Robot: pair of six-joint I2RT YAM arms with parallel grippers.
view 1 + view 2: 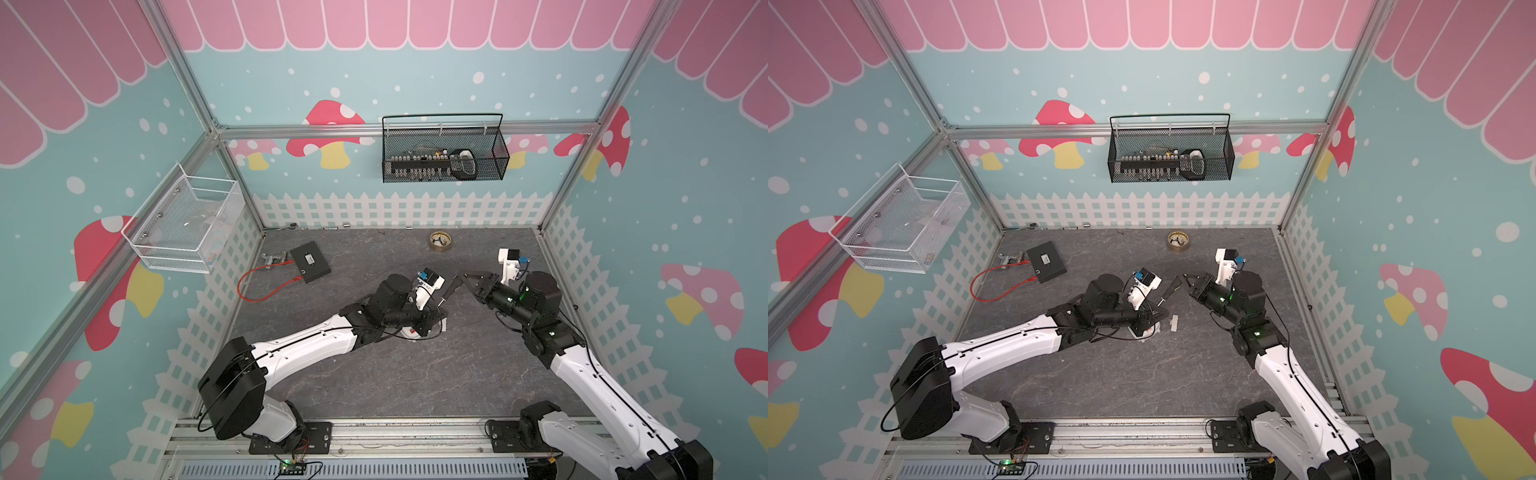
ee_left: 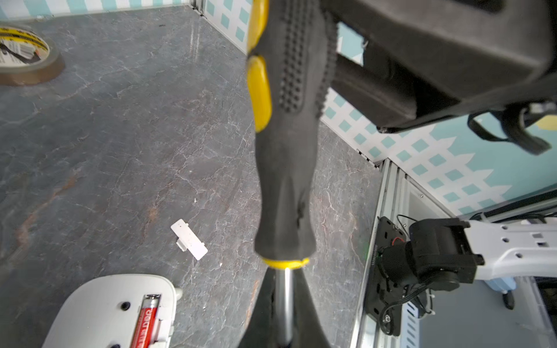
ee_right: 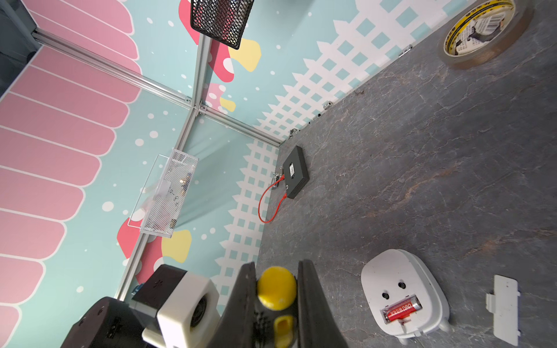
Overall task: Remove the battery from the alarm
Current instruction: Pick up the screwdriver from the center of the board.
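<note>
One screwdriver [image 2: 286, 180] spans left hand [image 2: 284, 316] and right hand [image 3: 277, 271]; battery [image 3: 401, 311] in alarm [image 3: 391, 271].

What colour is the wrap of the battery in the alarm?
Red, with silvery ends. The battery shows best in the right wrist view, in the alarm's back recess.

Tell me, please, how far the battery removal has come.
Done: the cover plate lies off on the table beside the alarm. In hand: left gripper and right gripper both clamp the screwdriver. To do: the battery sits in the alarm, not yet out.
</note>
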